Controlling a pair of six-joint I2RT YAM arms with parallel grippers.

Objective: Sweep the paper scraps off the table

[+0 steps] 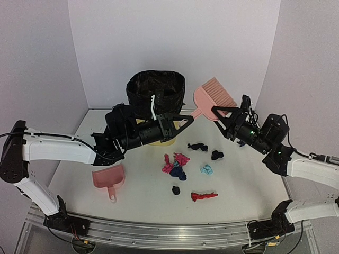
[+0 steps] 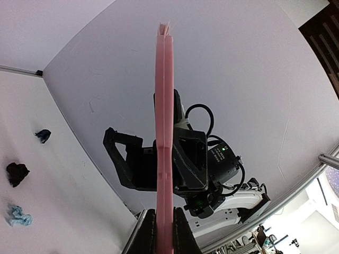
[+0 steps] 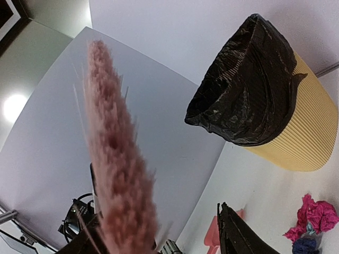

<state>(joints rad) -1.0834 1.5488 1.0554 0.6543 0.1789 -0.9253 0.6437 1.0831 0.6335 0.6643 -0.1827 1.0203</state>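
My left gripper (image 1: 186,121) is shut on the handle of the pink hand brush (image 1: 213,94) and holds it in the air above the table (image 1: 143,201); the left wrist view shows the brush (image 2: 164,106) edge-on between the jaws (image 2: 164,230). My right gripper (image 1: 217,115) is open, its fingers (image 2: 123,159) on either side of the brush, with the bristles (image 3: 119,174) between them. Paper scraps lie mid-table: magenta (image 1: 177,160), navy (image 1: 179,173), teal (image 1: 206,170), black (image 1: 217,155) and red (image 1: 204,196). Some show in the wrist views (image 2: 17,173) (image 3: 315,216).
A pink dustpan (image 1: 108,179) lies on the table left of the scraps, also in the right wrist view (image 3: 212,237). A yellow bin lined with a black bag (image 1: 156,94) stands at the back, behind my left gripper. White walls enclose the back and sides.
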